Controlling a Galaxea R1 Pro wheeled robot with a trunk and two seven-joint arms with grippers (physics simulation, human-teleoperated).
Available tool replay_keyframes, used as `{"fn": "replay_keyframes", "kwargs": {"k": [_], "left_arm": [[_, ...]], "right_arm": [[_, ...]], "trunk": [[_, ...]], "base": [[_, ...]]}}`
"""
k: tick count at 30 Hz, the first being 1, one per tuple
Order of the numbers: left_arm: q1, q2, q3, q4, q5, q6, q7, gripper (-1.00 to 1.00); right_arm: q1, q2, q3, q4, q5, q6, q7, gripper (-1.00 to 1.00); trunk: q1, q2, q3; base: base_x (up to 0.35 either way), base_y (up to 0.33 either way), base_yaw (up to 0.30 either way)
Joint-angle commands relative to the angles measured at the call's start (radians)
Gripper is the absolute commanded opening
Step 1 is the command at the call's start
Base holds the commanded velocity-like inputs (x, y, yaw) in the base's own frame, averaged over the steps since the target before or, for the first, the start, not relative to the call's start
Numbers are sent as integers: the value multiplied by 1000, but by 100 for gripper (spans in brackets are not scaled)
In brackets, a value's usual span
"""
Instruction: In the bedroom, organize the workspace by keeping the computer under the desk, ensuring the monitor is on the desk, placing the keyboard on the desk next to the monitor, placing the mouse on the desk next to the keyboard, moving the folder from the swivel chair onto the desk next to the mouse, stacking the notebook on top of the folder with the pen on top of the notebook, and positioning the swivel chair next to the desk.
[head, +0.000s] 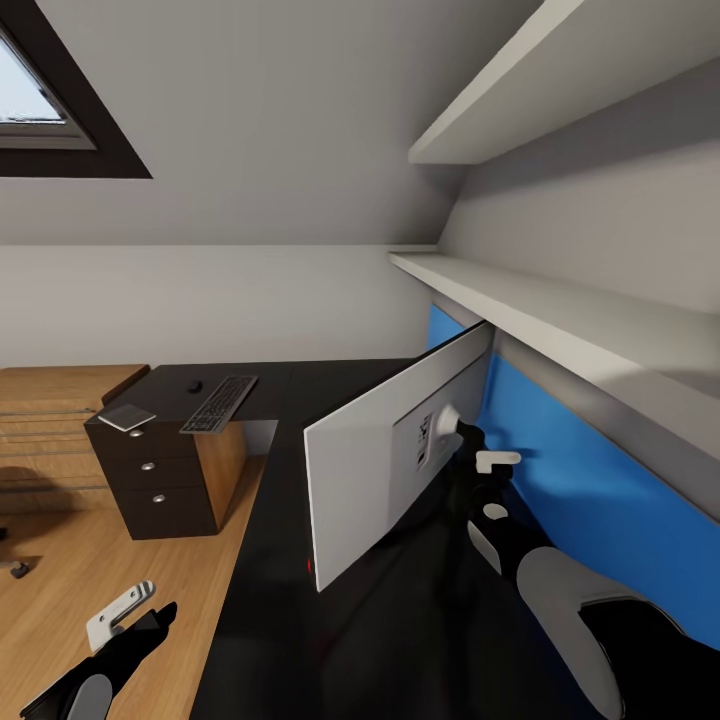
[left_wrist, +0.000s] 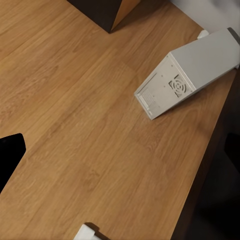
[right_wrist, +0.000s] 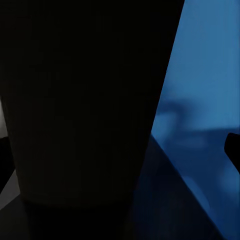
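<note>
Right end effector (head: 468, 440) in view at monitor's stand.

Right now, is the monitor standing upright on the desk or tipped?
Upright. In the head view the monitor stands at an angle on the desk, pale back panel showing, with the right hand at its stand mount.

Monitor (head: 385, 450) blocks desk (head: 330, 640); blue panel (head: 590, 490) behind.

The desk (head: 340, 620) is glossy black, smooth enough to mirror the matt blue panel (head: 590, 490) along its right side. The floor (left_wrist: 85, 125) is light grained wood with a soft sheen. The monitor (head: 385, 455) back and the computer (left_wrist: 192, 75) case look like smooth, matt pale grey plastic.
</note>
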Motion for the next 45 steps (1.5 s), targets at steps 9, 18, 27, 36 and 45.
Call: {"fn": "replay_keyframes", "kwargs": {"k": [9, 18, 27, 36, 45], "left_arm": [[-1, 0, 0, -1, 11, 3, 8, 100], [-1, 0, -1, -1, 11, 4, 8, 100], [-1, 0, -2, -1, 11, 4, 8, 100], [-1, 0, -2, -1, 11, 5, 8, 100], [-1, 0, -6, 30, 10, 4, 8, 100]], "right_arm": [[-1, 0, 7, 2, -1, -1, -9, 100], [-1, 0, 7, 2, -1, -1, -9, 100], [-1, 1, 8, 0, 0, -1, -13, 100], [-1, 1, 8, -2, 1, -1, -15, 100], [4, 21, 11, -75, 1, 11, -20, 100]], "trunk": [[0, -1, -1], [0, -1, -1], [0, -1, -1], [0, -1, -1], [0, -1, -1]], "base": [[0, 0, 0], [-114, 0, 0], [-243, 0, 0], [-331, 0, 0], [-283, 42, 0]]}}
